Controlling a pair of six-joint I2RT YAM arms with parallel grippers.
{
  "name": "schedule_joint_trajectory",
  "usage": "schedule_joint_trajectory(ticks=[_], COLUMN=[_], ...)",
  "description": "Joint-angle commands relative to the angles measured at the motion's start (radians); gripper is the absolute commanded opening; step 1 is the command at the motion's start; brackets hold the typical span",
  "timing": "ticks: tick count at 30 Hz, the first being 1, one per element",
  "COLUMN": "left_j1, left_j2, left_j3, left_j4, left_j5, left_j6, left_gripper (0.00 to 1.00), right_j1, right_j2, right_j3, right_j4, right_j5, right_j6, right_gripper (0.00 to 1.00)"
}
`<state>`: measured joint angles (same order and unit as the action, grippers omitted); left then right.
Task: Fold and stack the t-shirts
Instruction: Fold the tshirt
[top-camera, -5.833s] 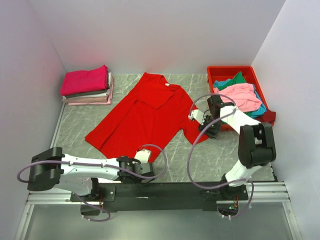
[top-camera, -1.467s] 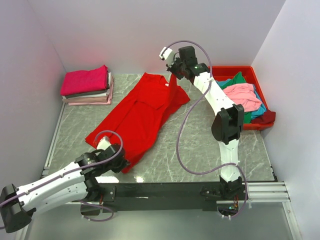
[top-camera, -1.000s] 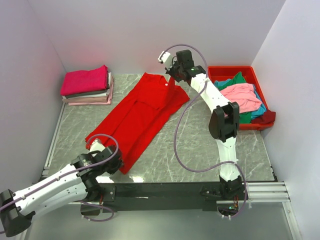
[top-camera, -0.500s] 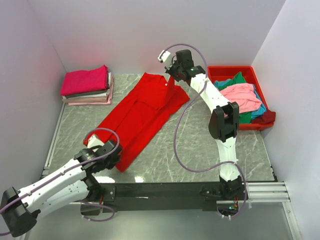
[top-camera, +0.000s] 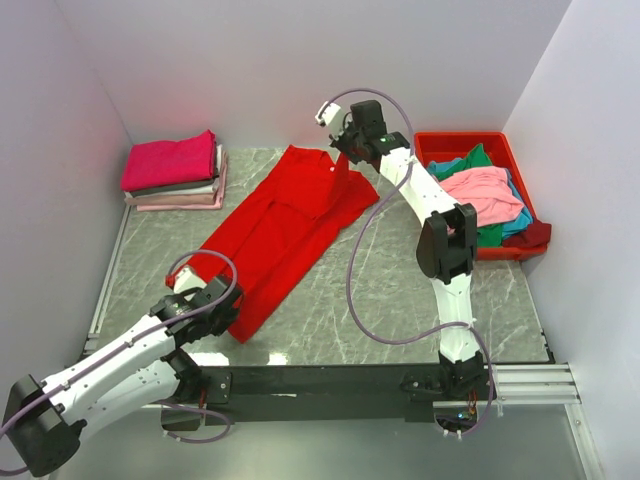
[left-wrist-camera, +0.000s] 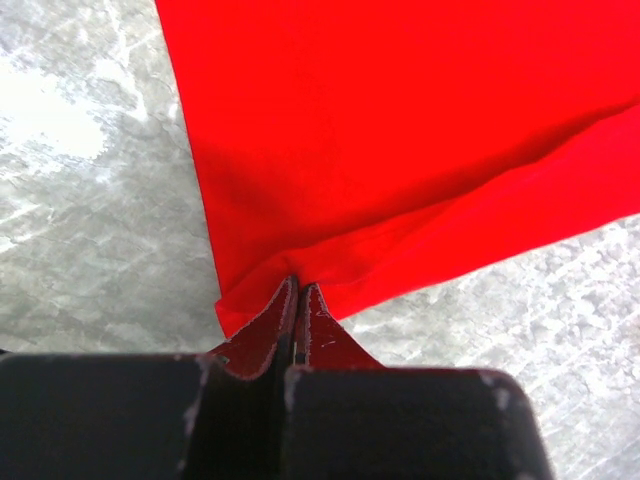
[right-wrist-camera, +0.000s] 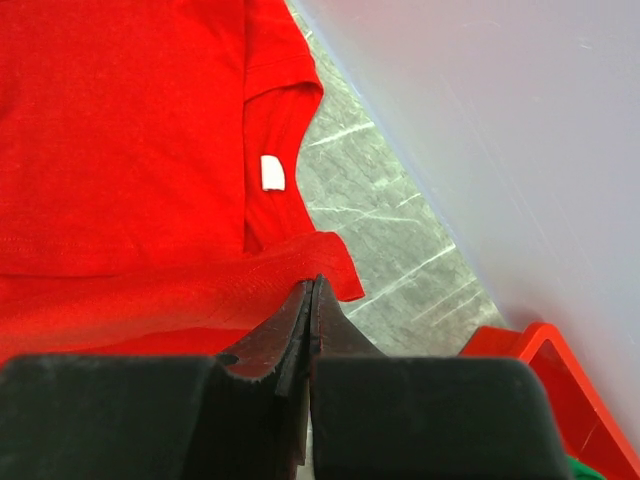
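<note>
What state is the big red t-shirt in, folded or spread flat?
Partly folded. The red t-shirt lies as a narrow strip, one side doubled over; the left claw and right claw pinch that fold.

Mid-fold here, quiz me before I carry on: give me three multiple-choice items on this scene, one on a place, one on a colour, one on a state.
1. Where does the folded stack sit?
A. at the far-left corner of the table
B. at the near edge between the arms
C. at the near-right corner

2. What colour is the top shirt of that stack?
A. green
B. white
C. magenta

3. How does the left hand stand?
A. open above the table
B. shut on the red t-shirt
C. shut on nothing

Answers:
1 A, the stack lies by the left wall at the far edge.
2 C, magenta cloth lies uppermost on it.
3 B, the left wrist view shows it pinched on the shirt's near corner.
</note>
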<state>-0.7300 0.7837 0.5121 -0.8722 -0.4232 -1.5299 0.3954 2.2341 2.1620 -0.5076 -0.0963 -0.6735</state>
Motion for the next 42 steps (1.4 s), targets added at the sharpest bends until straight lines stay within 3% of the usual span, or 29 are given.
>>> schedule_joint_trajectory(ticks=[1,9,12,16,19,30,36,42], left_j1=[0.017,0.035,0.035,0.037,0.038,0.037,0.037,0.037], left_j2=[0.005,0.020,0.020,0.008,0.002,-0.092,-0.210,-0.218], left_j3=[-0.015,-0.015,-0.009,0.034,0.083,0.166,0.149,0.151], left_j4=[0.027,0.029,0.006,-0.077,-0.122,-0.021,0.019,0.006], left_j5=[0.001,0.004,-0.006,-0.069,-0.106,-0.083,-0.057,-0.048], left_j6=[0.024,0.048,0.045,0.005,0.014,0.243,0.296,0.312], left_gripper=[0.00,0.04,0.16,0.54,0.69,0.67,0.66,0.67], right_j1=[0.013,0.022,0.026,0.033,0.039,0.063,0.091,0.126], right_j2=[0.024,0.042,0.047,0.055,0.065,0.096,0.127,0.147], right_j3=[0.047,0.065,0.067,0.073,0.085,0.094,0.110,0.119], right_j4=[0.052,0.049,0.050,0.050,0.049,0.083,0.126,0.170], right_j5=[0.012,0.018,0.018,0.023,0.029,0.064,0.095,0.142], right_j6=[0.006,0.005,0.002,0.000,-0.003,-0.001,0.005,-0.001], right_gripper=[0.00,0.00,0.00,0.00,0.00,0.00,0.00,0.00])
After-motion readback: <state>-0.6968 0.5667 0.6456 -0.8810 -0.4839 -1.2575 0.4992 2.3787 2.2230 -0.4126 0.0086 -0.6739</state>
